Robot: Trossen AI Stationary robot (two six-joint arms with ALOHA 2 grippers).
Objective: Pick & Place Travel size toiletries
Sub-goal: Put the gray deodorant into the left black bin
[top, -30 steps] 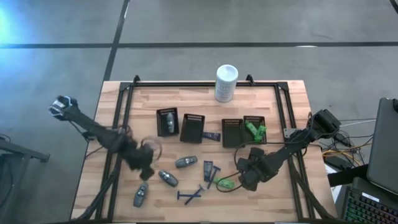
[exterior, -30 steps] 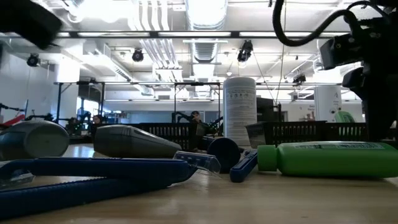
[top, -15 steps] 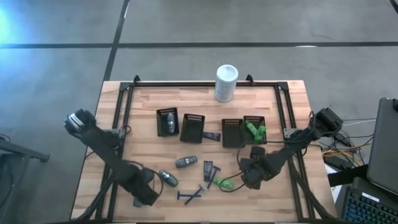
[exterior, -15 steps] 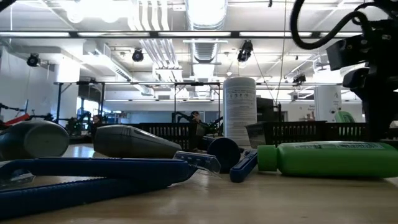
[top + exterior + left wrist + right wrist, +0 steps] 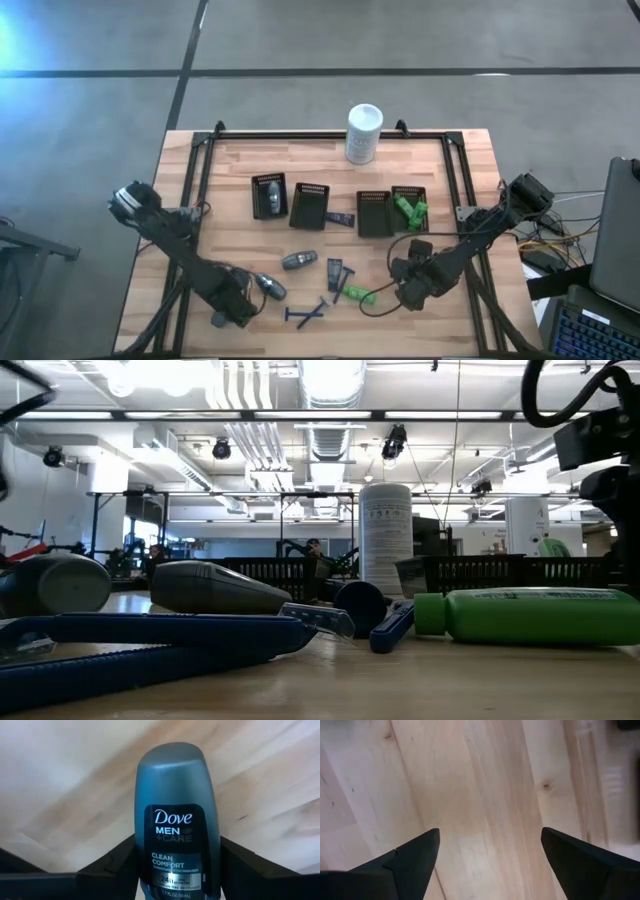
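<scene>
In the high view, the left gripper [image 5: 232, 308] covered most of a grey bottle [image 5: 217, 321] near the table's [image 5: 460, 330] front left corner, so only its tip showed. The bottle's [image 5: 177, 825] lower end was cut off in the left wrist view. The fingers [image 5: 107, 870] touched it.

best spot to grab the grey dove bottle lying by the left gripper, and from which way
Probably across the middle of the grey oval Dove Men+Care bottle, coming straight down from above. It lies flat on the wooden table, label up, so its narrower sides face outward for the fingers. The left gripper already straddles it that way, one dark finger on each side, jaws closed on it.
</scene>
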